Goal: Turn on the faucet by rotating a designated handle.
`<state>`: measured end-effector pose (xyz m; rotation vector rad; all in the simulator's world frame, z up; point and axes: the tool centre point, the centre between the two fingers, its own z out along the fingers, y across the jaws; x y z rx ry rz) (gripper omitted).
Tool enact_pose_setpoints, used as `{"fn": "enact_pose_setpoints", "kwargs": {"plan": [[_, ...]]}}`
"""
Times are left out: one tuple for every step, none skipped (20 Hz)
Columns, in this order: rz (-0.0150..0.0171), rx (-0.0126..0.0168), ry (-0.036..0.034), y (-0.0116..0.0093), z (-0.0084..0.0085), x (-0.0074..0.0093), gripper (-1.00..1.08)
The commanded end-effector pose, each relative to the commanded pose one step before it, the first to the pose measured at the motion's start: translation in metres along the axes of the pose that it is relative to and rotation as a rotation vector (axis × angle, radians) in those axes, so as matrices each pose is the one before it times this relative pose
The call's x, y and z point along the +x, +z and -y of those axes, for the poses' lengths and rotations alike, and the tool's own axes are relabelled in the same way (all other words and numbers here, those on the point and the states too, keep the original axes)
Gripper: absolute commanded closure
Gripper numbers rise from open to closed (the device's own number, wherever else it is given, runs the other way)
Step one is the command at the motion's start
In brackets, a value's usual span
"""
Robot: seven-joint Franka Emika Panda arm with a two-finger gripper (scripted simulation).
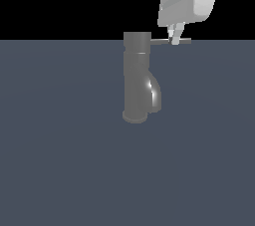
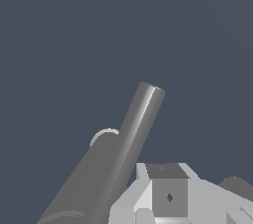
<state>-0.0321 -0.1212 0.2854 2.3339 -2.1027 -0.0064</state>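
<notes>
The faucet (image 1: 135, 78) is a dark grey upright cylinder on a round base, with a short curved spout (image 1: 155, 93) bulging low on the side toward the exterior view's right. From its top cap the handle (image 1: 162, 42), a thin grey lever, sticks out horizontally toward the exterior view's right. My white gripper (image 1: 175, 37) comes down from above, and its fingertips meet the handle about midway along it. The fingers look pressed together with nothing between them. In the wrist view the handle (image 2: 141, 119) runs as a glossy bar alongside my gripper (image 2: 168, 201), not between its fingers.
The faucet stands on a flat blue-grey floor (image 1: 60, 170) that fills the lower part of the exterior view. A dark rounded shape (image 2: 238, 186) shows at the wrist view's edge beside the gripper; I cannot tell what it is.
</notes>
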Motion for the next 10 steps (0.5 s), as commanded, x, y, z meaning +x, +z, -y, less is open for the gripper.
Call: {"fn": "enact_pose_setpoints", "kwargs": {"plan": [[-0.00286, 0.00273, 0.02486, 0.00019, 0.00331, 0.02001, 1.08], [-0.00002, 0.00001, 0.00098, -0.00001, 0.00238, 0.00268, 1.08], [-0.00001, 0.00002, 0.00098, -0.00001, 0.00236, 0.00267, 1.08], [-0.00001, 0.00002, 0.00109, -0.00002, 0.00233, 0.00271, 1.08], [-0.00001, 0.00002, 0.00098, -0.00002, 0.00234, 0.00264, 1.08], [-0.00001, 0.00002, 0.00098, -0.00002, 0.00233, 0.00263, 1.08], [0.0, 0.00002, 0.00098, -0.00003, 0.00231, 0.00262, 1.08], [0.0, 0.00002, 0.00098, -0.00003, 0.0023, 0.0026, 1.08], [0.00001, 0.00003, 0.00098, -0.00004, 0.00229, 0.00259, 1.08], [0.0, 0.0, 0.0, 0.0, 0.0, 0.0, 1.08]]}}
